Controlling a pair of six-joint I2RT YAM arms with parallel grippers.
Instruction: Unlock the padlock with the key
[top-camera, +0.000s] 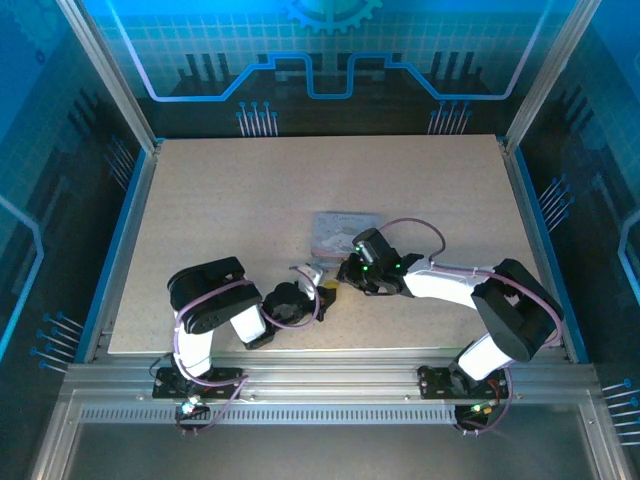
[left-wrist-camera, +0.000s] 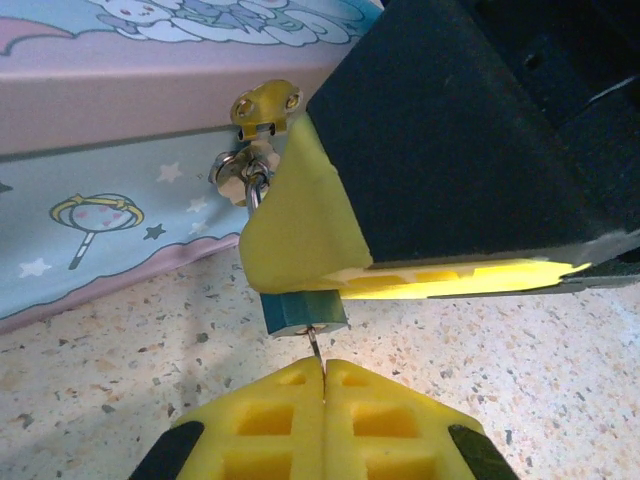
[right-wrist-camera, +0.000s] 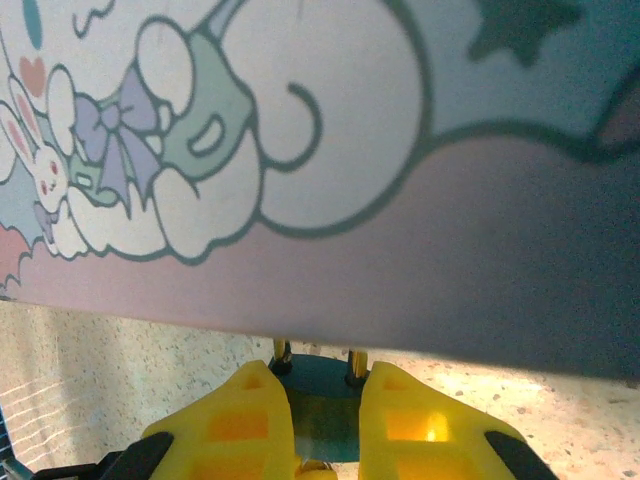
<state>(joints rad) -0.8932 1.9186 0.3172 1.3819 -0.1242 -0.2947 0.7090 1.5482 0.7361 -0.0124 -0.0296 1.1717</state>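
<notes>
The padlock (left-wrist-camera: 305, 311) is hung by its shackle (right-wrist-camera: 281, 353) from the hasp (left-wrist-camera: 265, 103) on the tin (left-wrist-camera: 110, 90), just below the tin's front wall and close over the worktop (left-wrist-camera: 120, 390). Its small blue body is clamped between the fingers of the right tool (right-wrist-camera: 325, 410), which is closed on it from the side away from the tin. The key (left-wrist-camera: 314, 345) is seen as a thin sliver reaching the underside of the padlock body. It is pinched at its far end by the left tool (left-wrist-camera: 323, 385), whose pads are pressed together with almost no gap. How deep the key sits in the keyway cannot be told.

The step in hand is judged to be seating and turning the key. It is best done with the padlock body held rigid against the tin side, so that no twist is passed to the hasp. The key should be kept in line with the keyway, pushed fully home, and only then rotated about its own axis by a wrist roll. A slip in the pinch is the likeliest fault, since so little of the key is gripped.
</notes>
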